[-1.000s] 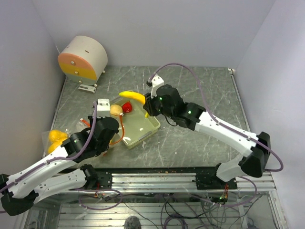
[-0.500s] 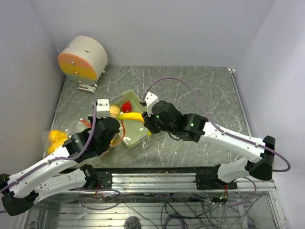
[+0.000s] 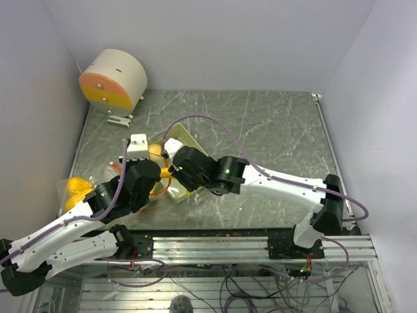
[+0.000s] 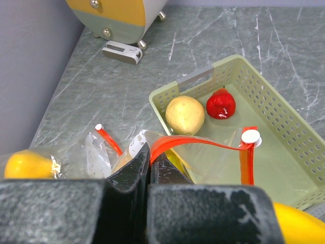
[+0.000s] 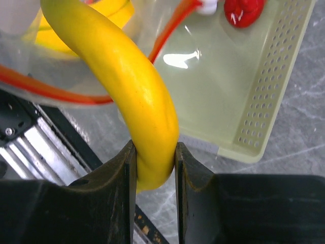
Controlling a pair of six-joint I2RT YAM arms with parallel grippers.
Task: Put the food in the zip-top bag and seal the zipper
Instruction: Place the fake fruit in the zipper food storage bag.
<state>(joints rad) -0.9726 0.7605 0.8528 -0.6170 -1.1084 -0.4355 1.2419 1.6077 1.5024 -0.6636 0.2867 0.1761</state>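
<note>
- Pinching the zipper (image 4: 203, 144) of the zip-top bag (image 4: 96, 155), the left gripper (image 4: 149, 158) has its jaws pressed together on the red-orange strip at the bottom centre of its wrist view.
- From there the strip arcs right over the near corner of the pale green tray (image 4: 284, 114) and ends at a white slider tab (image 4: 251, 136).
- The right gripper (image 5: 152, 155) clamps a yellow banana (image 5: 132, 86) between its fingers (image 5: 114, 193). The banana's far end curves toward the upper left over the clear plastic.
- A pale round fruit (image 4: 185, 115) and the small red piece (image 4: 221, 103) lie side by side in the tray's far-left corner.
- Another yellow fruit (image 4: 25, 165) shows through the bag at the left edge.
- Overhead, both wrists meet at the left-centre of the table (image 3: 273, 130).
</note>
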